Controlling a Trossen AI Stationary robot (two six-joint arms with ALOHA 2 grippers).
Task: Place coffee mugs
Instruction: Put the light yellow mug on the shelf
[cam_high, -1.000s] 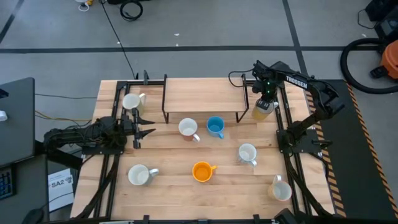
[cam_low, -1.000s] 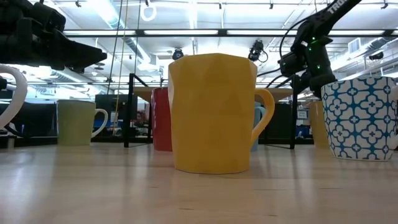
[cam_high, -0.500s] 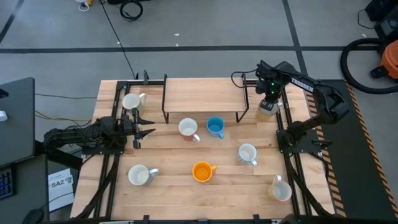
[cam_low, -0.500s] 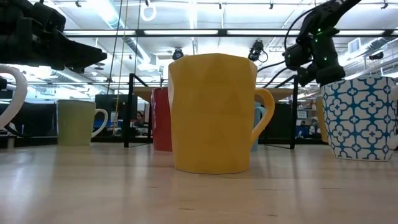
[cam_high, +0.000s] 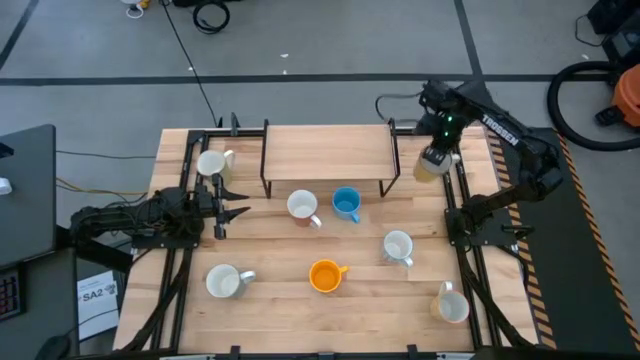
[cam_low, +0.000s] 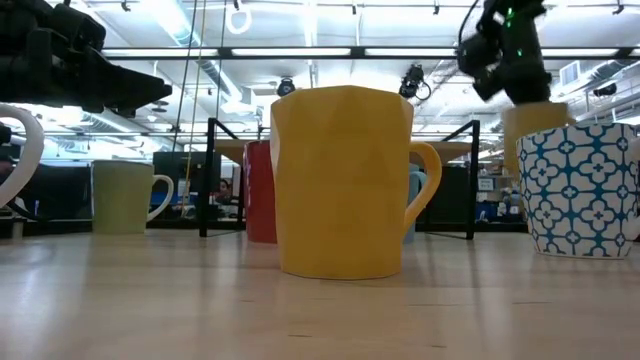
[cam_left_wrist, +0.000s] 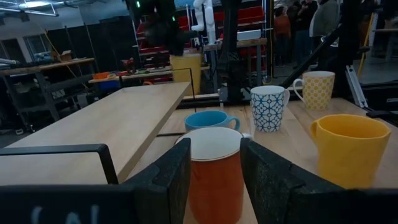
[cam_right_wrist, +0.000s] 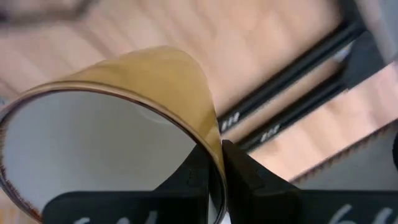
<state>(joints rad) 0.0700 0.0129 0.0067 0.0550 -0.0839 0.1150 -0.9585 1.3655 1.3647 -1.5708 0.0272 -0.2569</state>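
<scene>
My right gripper hangs by the far right corner of the table, shut on a pale yellow mug that shows raised in the low view. My left gripper waits open and level at the table's left side, touching nothing. A red-orange mug stands on the table a little ahead of its fingers. Standing on the table on their bases are also a blue mug, an orange mug, a cream mug and several white or patterned mugs, among them a white mug. My right gripper pinches the pale yellow mug's wall at the rim, one finger inside the mug and one outside. The fingers come from above, pointing down. The mug hangs below them, mouth up, lifted clear of the table.
A wooden shelf on a black metal frame stands at the far middle of the table, just left of the held mug. Black frame rails run along both sides. A white mug and a patterned one stand near the front edge.
My right gripper has gone up, staying shut on the pale yellow mug, and has drifted slightly toward the table's far right corner. The mug has risen with it, upright, from low by the table to well above it.
</scene>
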